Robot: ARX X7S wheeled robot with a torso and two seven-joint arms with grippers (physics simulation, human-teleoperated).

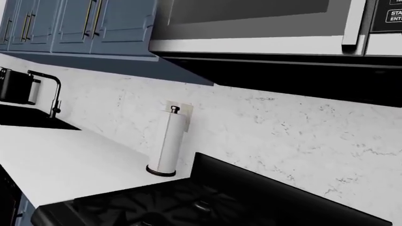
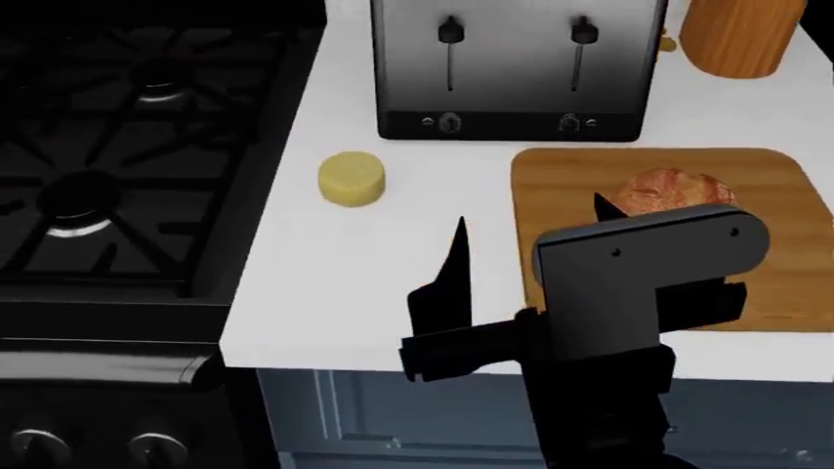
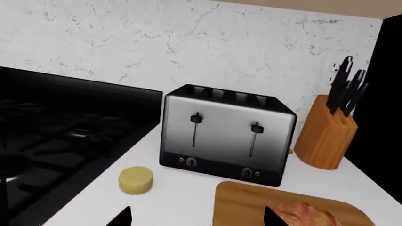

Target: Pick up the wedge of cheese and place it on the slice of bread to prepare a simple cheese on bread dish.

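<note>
Black cast-iron grates of the gas stove (image 2: 117,147) fill the left of the head view, their edge running right up against the white countertop (image 2: 326,283), so a nudged piece of food could roll off the counter onto the burners. Just right of that seam sits the wedge of cheese (image 2: 352,179), alone on bare counter, near the front of the toaster (image 2: 511,68) but apart from it; an approach from behind is blocked, while the front and right stand open. The right gripper (image 2: 528,249) hovers over the counter's front strip between cheese and cutting board (image 2: 782,264), jaws spread wide and holding nothing. A misjudged descent could knock the rounded chunk toward the stove. Further right, the slice of bread (image 2: 665,192) rests on the board, partly hidden by the arm, with the knife block (image 2: 740,34) behind. The left gripper is out of sight, its camera facing a paper towel roll (image 1: 168,143).
</note>
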